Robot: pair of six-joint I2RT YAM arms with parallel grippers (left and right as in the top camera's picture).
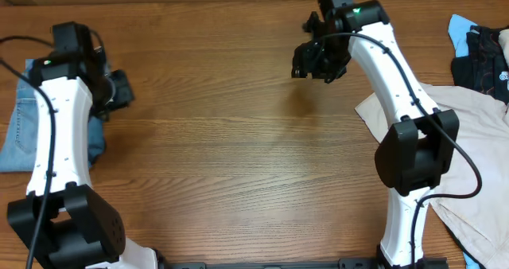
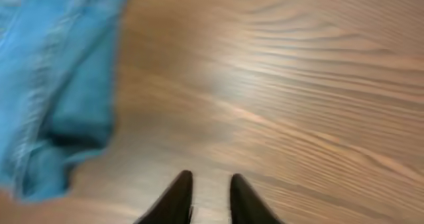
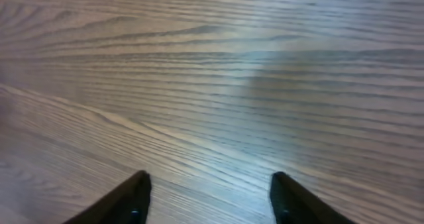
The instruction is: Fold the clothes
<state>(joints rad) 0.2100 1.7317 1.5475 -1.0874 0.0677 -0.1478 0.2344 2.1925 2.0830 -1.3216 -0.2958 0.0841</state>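
The light-blue denim jeans [image 1: 17,134] lie bunched at the far left of the table, partly under my left arm. In the left wrist view the jeans [image 2: 53,78] fill the upper left, blurred. My left gripper [image 1: 121,87] is just right of the jeans. Its fingers [image 2: 211,179] are a narrow gap apart over bare wood, with nothing between them. My right gripper [image 1: 312,60] hangs over the back middle of the table, far from the jeans. Its fingers [image 3: 211,179] are wide open and empty above bare wood.
A beige garment [image 1: 469,134] is spread at the right side, under the right arm's base. A pile of dark and light-blue clothes [image 1: 481,50] lies at the back right corner. Wood tabletop [image 1: 238,142] lies between the two arms.
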